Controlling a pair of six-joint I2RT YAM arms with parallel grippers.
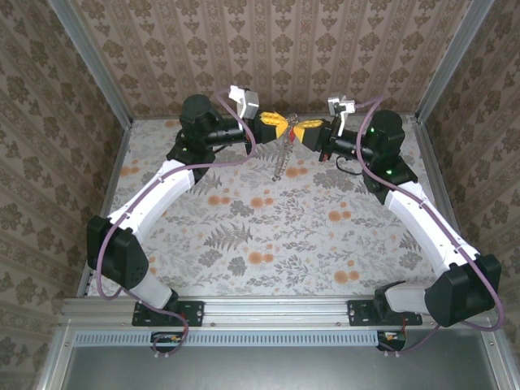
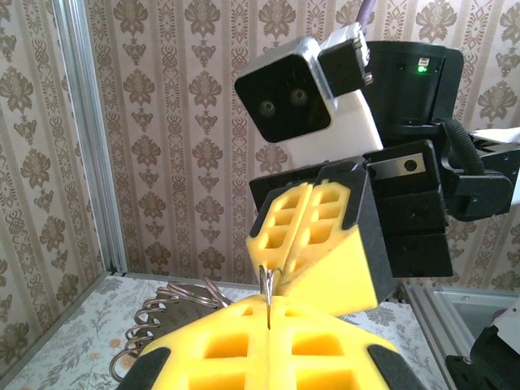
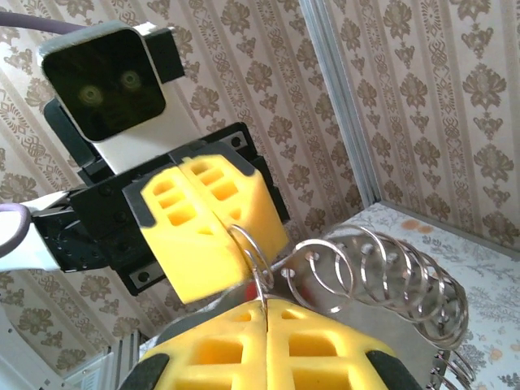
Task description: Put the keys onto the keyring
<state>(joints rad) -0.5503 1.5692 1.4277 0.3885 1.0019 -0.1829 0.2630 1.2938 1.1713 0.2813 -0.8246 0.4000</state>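
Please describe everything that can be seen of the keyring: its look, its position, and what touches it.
The keyring is a chain of thin wire loops, like a loose coil, silvery close up and dull brown from above. One end loop is pinched between the shut yellow fingers of the left gripper and the right gripper, which meet tip to tip above the far side of the table. The rest hangs down; whether it reaches the table I cannot tell.

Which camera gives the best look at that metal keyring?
The right wrist view: the keyring sits close up, each wire loop distinct. In the top external view it is a thin dangling strand. The left wrist view catches a few loops in its lower left corner.
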